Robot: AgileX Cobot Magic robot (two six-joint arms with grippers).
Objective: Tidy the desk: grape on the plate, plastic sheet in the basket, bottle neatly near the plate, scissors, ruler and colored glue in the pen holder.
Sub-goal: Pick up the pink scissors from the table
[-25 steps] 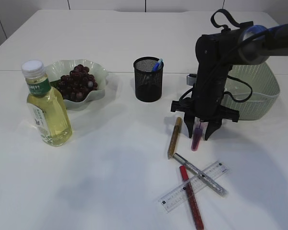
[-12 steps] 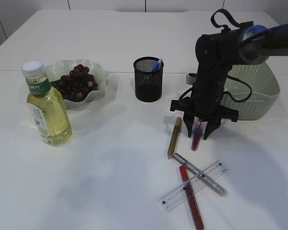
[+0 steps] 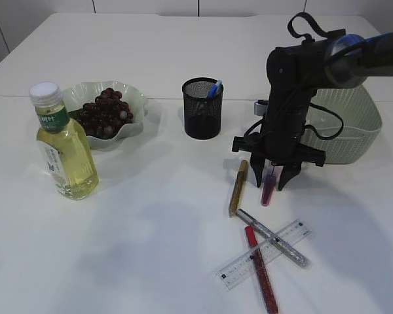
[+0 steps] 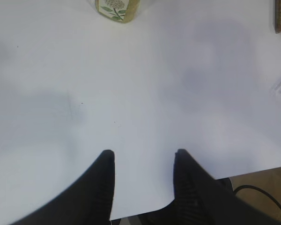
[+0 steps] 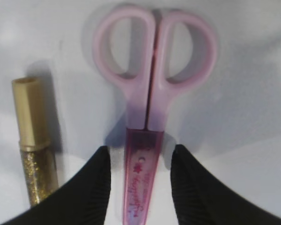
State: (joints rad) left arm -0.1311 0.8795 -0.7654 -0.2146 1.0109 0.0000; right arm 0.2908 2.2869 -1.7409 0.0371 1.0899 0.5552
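Exterior view: the right tool (image 3: 270,180) stands vertically over the pink plastic scissors with a translucent blade sheath (image 3: 269,186), which lie on the white worktop (image 3: 164,216) beside a gold glitter glue tube (image 3: 238,188); the black mesh pen holder (image 3: 202,108) stands well apart, behind and to the left, and the pale green basket (image 3: 354,124) sits behind the arm. A grape-filled scalloped plate (image 3: 121,134) and a bottle of yellow liquid (image 3: 64,152) occupy the left side; a clear ruler (image 3: 265,255), a red glue tube (image 3: 262,278) and a silver one (image 3: 275,239) lie crossed in front. Left wrist view: the left tool (image 4: 143,161) hangs apart and empty above bare worktop. Right wrist view: the right tool's jaws stand apart, straddling the sheathed blades just below the handle loops, not yet clamped. Risk: the slim, smooth sheath may slip or pivot when the jaws close, and the neighbouring gold tube could be nudged. The surface is matt white; white panelled walls bound it behind.
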